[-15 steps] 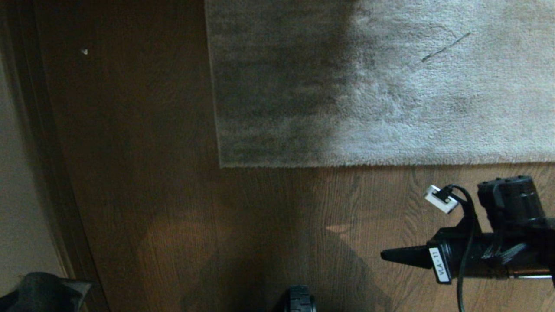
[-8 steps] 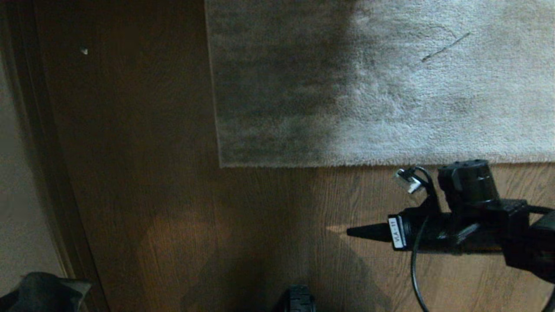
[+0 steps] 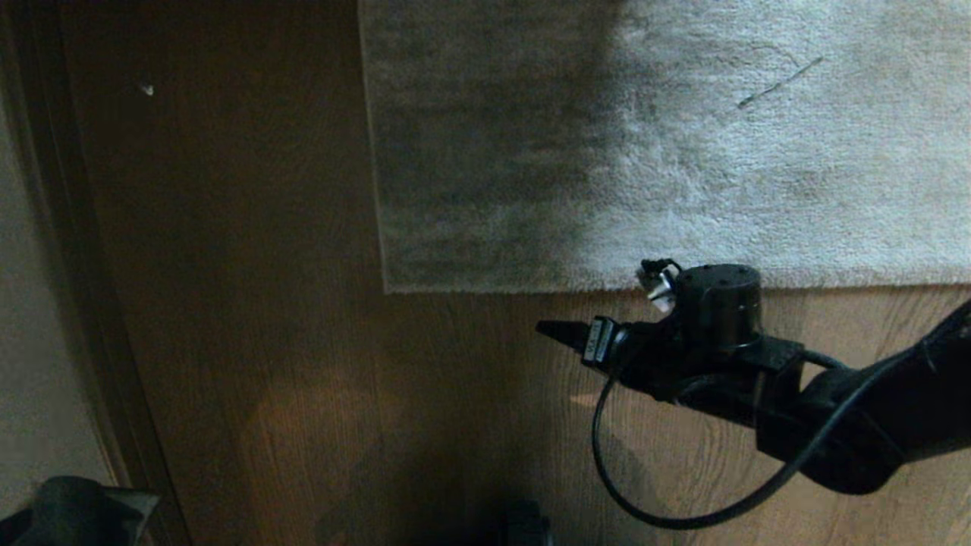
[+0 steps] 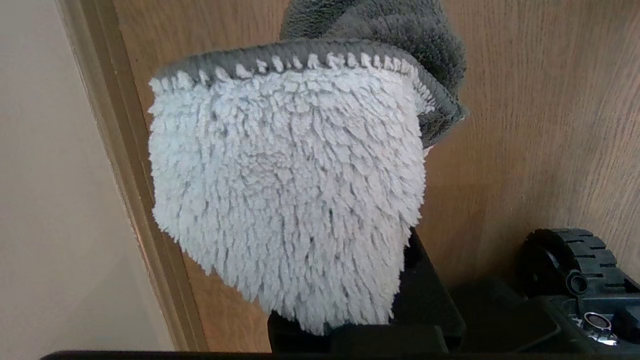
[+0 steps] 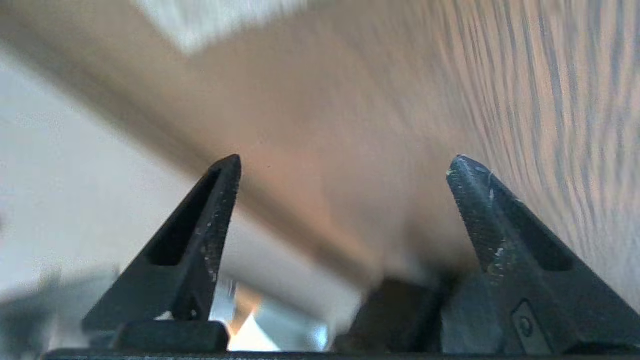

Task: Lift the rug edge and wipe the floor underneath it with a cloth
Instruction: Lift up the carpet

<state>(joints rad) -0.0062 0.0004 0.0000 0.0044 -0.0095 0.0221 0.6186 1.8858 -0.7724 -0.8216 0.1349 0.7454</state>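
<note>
Rug edge [image 3: 607, 285] lies flat on the floor [image 3: 303, 341], just beyond the right hand [image 3: 557, 332], not lifted. Right hand hovers over bare planks near that border, fingers [image 5: 210, 235] spread wide, nothing between them. Cloth [image 4: 285, 195], pale fluffy with grey trim, hangs from the left hand, which is clamped on it, well apart from the rug.

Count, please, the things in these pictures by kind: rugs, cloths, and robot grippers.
Rugs: 1, the rug
Cloths: 1, the cloth
Grippers: 2, the right gripper over the floor, and the left gripper, hidden behind the cloth
Total: 4
</note>
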